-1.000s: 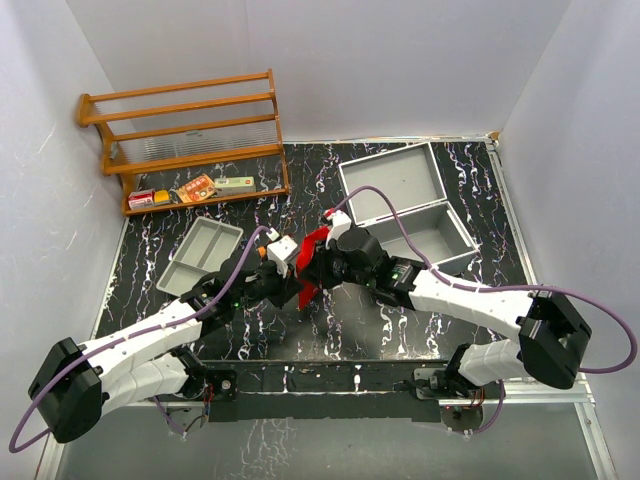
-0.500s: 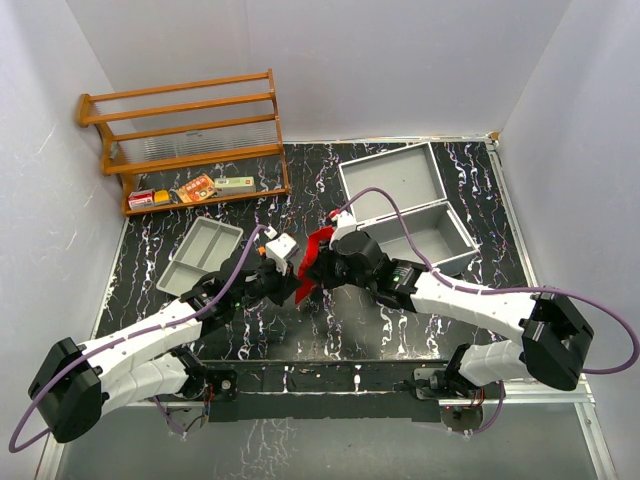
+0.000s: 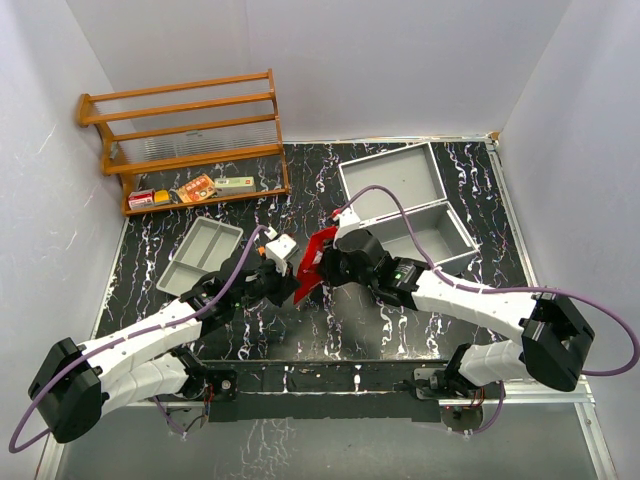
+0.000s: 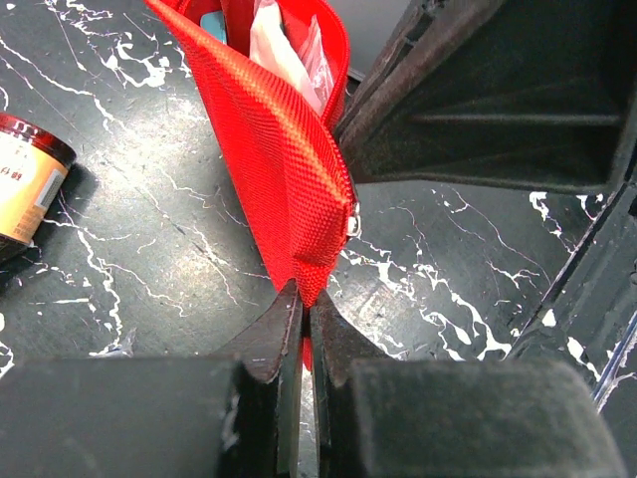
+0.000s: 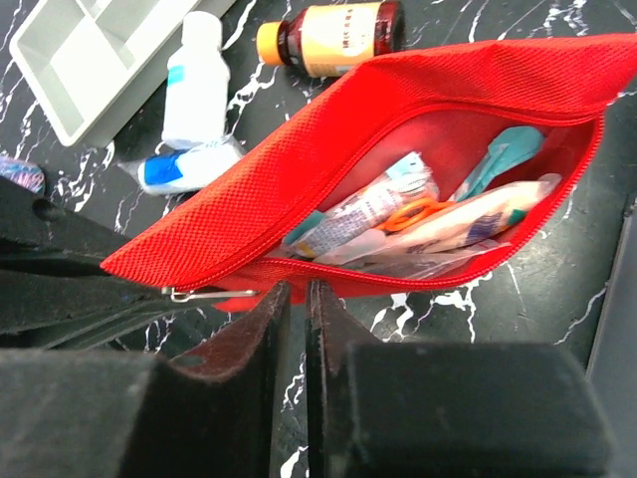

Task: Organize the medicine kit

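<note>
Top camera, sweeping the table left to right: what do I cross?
Grey divided tray → red pouch → medicine kit, lid open. The wooden rack is left out, since it spans above the tray.

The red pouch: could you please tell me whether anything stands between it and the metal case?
Nothing loose does; only the arm of the right hand, which is beside the red pouch, lies between it and the metal case.
</note>
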